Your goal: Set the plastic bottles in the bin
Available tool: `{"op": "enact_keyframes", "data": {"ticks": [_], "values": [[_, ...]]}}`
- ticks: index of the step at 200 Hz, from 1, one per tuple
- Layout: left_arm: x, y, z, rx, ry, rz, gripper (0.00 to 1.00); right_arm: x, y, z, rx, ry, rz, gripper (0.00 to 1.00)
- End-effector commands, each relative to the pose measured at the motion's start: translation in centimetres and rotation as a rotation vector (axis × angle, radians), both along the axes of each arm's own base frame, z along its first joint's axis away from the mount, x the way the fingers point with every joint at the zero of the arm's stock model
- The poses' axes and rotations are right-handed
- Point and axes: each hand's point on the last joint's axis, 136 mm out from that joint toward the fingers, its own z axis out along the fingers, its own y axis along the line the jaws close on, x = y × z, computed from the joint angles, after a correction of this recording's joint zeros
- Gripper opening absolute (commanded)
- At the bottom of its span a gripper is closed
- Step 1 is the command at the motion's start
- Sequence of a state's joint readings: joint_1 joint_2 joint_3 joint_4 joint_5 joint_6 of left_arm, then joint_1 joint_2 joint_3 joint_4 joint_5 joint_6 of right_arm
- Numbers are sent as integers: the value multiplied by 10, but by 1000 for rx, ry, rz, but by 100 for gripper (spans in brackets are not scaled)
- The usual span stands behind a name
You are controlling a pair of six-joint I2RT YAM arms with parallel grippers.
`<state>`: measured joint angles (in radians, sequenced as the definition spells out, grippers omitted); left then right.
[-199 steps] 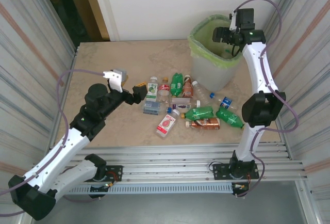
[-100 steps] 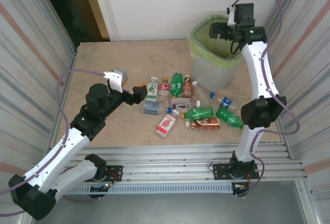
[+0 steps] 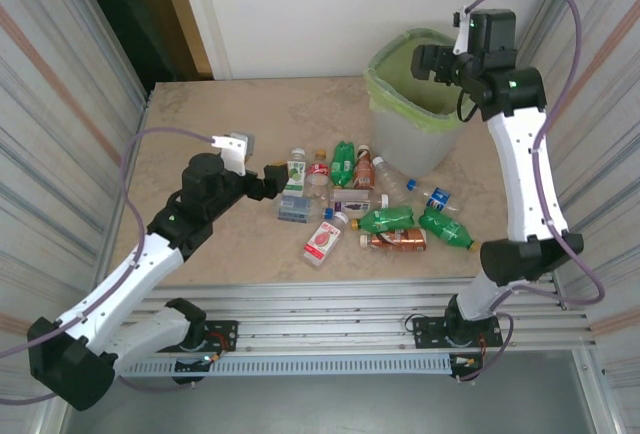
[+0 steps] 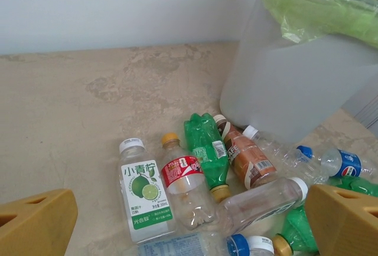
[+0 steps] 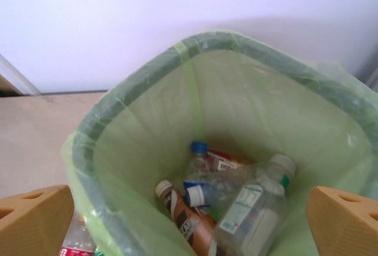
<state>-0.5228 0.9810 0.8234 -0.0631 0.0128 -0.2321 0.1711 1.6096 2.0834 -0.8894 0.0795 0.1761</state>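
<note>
R gripper (image 3: 430,60) fingers wide open, empty, right above bin (image 3: 418,142) mouth; R arm stretched tall beside bin. L gripper (image 3: 268,182) also fully open, nothing held, well above table, well apart from bin. Plastic bottles (image 3: 385,220) lie on table (image 3: 200,114) before bin, clear/green/brown; few more (image 5: 248,209) inside bin.
</note>
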Motion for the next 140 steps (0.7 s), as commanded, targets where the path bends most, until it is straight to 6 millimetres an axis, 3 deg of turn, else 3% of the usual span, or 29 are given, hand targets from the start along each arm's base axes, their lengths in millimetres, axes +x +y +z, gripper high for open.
{"op": "enact_keyframes", "data": {"ticks": [1, 27, 32, 93, 140], "values": [[8, 4, 10, 9, -9, 28, 99, -27, -9, 2, 24, -5, -64, 98], [12, 1, 3, 25, 14, 22, 99, -56, -17, 1, 39, -11, -100, 98], [13, 1, 3, 26, 16, 23, 99, -61, -20, -11, 35, 16, -110, 98], [23, -8, -20, 47, 93, 12, 99, -132, -43, -59, 69, 83, -203, 98], [27, -11, -48, 83, 197, 12, 99, -171, -55, -115, 103, 190, -287, 98]]}}
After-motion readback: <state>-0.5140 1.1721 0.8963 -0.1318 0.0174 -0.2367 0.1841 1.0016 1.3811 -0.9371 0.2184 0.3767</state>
